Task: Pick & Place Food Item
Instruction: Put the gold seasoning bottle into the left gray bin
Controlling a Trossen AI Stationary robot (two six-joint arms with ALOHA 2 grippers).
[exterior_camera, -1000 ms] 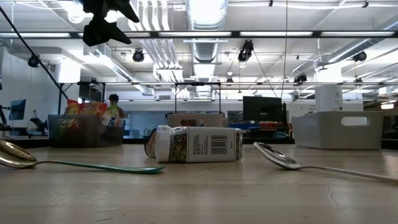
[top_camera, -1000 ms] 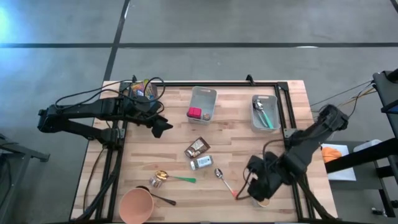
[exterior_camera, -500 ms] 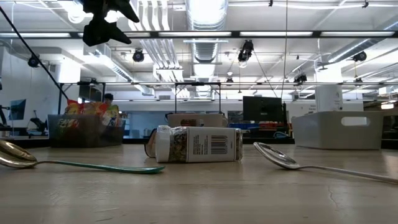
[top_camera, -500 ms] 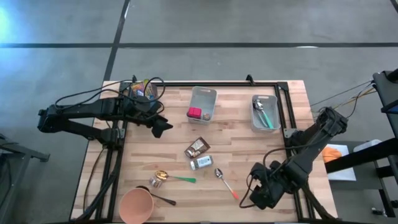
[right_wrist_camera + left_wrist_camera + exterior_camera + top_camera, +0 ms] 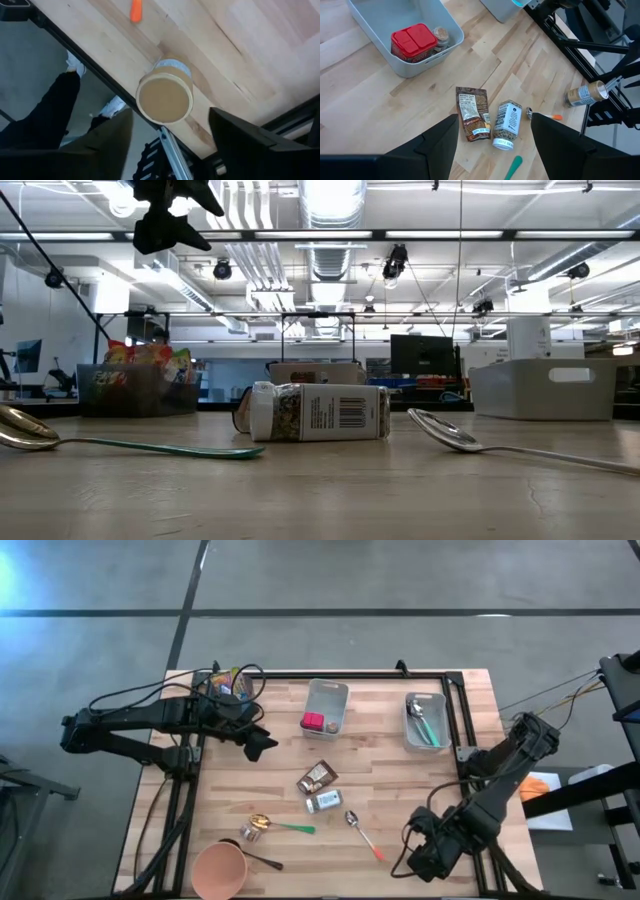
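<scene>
Hovering over the table's near right corner, my right gripper (image 5: 425,862) has its fingers (image 5: 100,145) spread wide, holding nothing. In the right wrist view the tan-capped can (image 5: 165,98) sits at the table's edge in line with the gap between the fingers, clear of both. The high view hides the can under the arm. The left wrist view shows it as a gold cylinder with a silver end, close to the black frame rail (image 5: 570,47). It stands upright.

My left gripper (image 5: 262,744) hangs above the table's far left part, fingers parted, empty.

Mid-table, the brown snack packet (image 5: 317,776) and the spice jar (image 5: 323,802) lie just beside each other, jar on its side. Near them lies the orange-handled spoon (image 5: 362,832), and the green-handled spoon (image 5: 280,826) is closer to the pink cup (image 5: 220,870) at the near left.

At the far side, one grey bin (image 5: 330,690) holds a red box (image 5: 313,722). The other bin (image 5: 412,735) holds utensils.

A person's dark trouser leg (image 5: 55,100) and light shoes show on the floor beyond the table edge.
</scene>
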